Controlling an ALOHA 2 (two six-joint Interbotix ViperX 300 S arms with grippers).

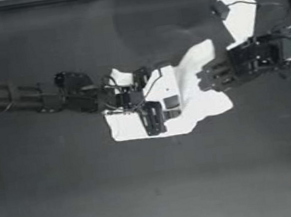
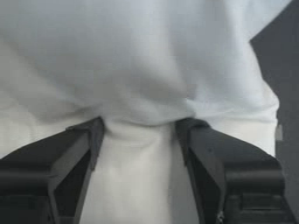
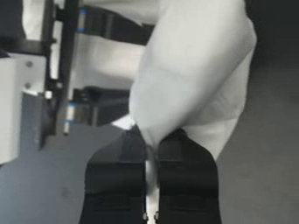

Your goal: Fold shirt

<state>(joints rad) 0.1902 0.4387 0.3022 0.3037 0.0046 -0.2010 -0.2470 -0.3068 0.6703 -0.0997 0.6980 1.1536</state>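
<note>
The white shirt [image 1: 200,98] lies crumpled in the middle of the dark table, part of it lifted into a ridge. My left gripper [image 1: 154,124] reaches in from the left over the shirt's near left part. In the left wrist view the fingers of the left gripper [image 2: 140,127] are wide apart over the shirt, holding nothing. My right gripper [image 1: 206,80] is at the shirt's right edge. In the right wrist view the right gripper [image 3: 152,133] is pinched on a thin fold of the shirt [image 3: 192,65], which rises from it.
A white angular plate [image 1: 240,12] of the right arm shows at the back right. The left arm [image 3: 64,74] is close beside the raised cloth in the right wrist view. Bare dark table [image 1: 152,190] spreads in front of the shirt.
</note>
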